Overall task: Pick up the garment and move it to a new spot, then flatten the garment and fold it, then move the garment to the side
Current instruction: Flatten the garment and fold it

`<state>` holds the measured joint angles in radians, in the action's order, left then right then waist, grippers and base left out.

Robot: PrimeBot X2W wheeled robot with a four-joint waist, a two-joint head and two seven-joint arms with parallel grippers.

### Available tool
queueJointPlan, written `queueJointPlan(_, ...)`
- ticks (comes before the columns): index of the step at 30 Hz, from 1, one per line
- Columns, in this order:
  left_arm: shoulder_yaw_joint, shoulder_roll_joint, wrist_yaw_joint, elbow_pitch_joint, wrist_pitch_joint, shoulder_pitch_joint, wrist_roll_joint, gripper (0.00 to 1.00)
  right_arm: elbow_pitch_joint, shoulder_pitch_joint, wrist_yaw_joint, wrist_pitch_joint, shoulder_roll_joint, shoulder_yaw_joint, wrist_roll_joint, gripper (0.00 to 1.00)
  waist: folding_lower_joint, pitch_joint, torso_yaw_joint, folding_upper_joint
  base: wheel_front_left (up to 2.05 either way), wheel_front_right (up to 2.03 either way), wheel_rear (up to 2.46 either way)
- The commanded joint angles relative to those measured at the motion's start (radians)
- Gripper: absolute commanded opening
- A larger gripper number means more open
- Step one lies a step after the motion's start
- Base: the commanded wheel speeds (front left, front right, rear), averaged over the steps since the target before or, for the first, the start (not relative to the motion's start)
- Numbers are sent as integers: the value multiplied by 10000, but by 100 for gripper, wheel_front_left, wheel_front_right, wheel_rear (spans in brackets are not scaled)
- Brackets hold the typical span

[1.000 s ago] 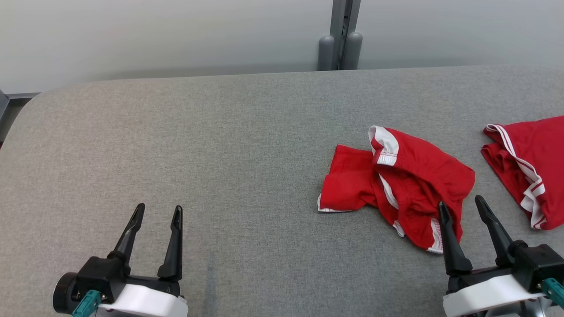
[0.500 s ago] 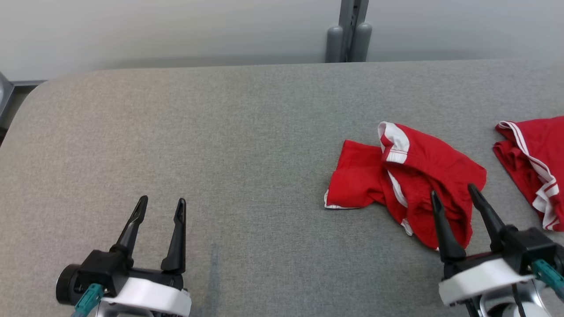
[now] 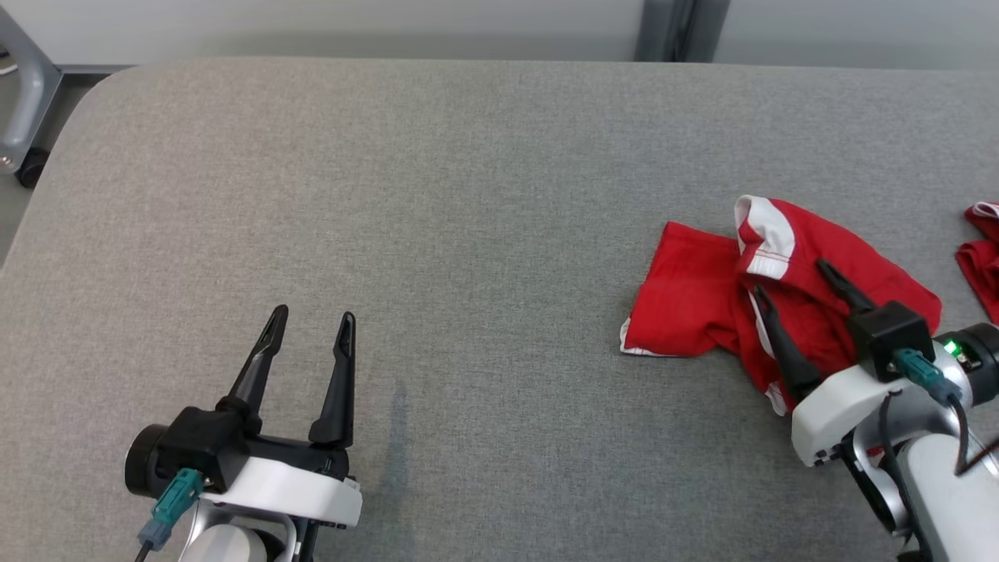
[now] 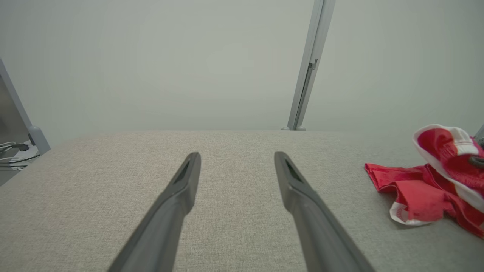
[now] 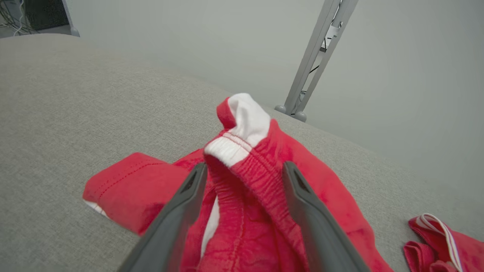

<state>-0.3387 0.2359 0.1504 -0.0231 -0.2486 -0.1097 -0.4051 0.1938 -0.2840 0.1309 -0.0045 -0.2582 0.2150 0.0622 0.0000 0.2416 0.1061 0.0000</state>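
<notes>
Head view: the crumpled red garment (image 3: 695, 304) lies on the right part of the grey table (image 3: 468, 195), with one leg spread flat toward the left and a white-trimmed waistband (image 3: 765, 234) bunched up on top. The right gripper (image 3: 788, 277) is over the garment's raised folds with its two fingers spread apart and nothing clamped between them. In the right wrist view the fingers (image 5: 181, 206) stand one on each side of the gathered waistband ridge; whether they touch the cloth cannot be told. The left gripper (image 3: 314, 313) hangs over bare table at the lower left, well apart from the garment, its fingers also spread wide and empty. A second red piece of clothing (image 3: 982, 265) lies at the table's right edge, near the first but apart from it.
</notes>
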Motion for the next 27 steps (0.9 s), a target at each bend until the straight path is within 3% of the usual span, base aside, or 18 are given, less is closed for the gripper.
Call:
queueJointPlan(1,40,-33,-57,-65,-64,-197,67,100,153,-184,-2,149,-135,-4,-112,100,0,79,56,0,0,0,0)
queueJointPlan(3,64,-75,-77,-101,-97,-272,88,100,248,-355,-2,183,-196,7,-170,100,0,117,74,0,0,0,0)
queueJointPlan(4,77,-92,-97,-125,-97,-289,89,100,282,-396,-2,156,-206,1,-177,46,0,125,73,0,0,0,0)
queueJointPlan(5,94,-102,-92,-150,-113,-283,92,100,308,-422,-2,135,-207,-20,-196,13,0,128,63,0,0,0,0)
queueJointPlan(6,110,-110,-112,-167,-125,-274,92,100,345,-456,-2,143,-193,-36,-184,0,0,134,50,0,0,0,0)
queueJointPlan(14,208,-136,-180,-263,-154,-335,180,100,7,-632,-1,-409,86,160,27,0,0,104,-48,0,0,0,0)
queueJointPlan(27,218,-200,-259,-350,-166,-297,227,100,-1757,-1157,-2,-1312,1416,2309,1398,0,0,-47,-266,0,0,0,0)
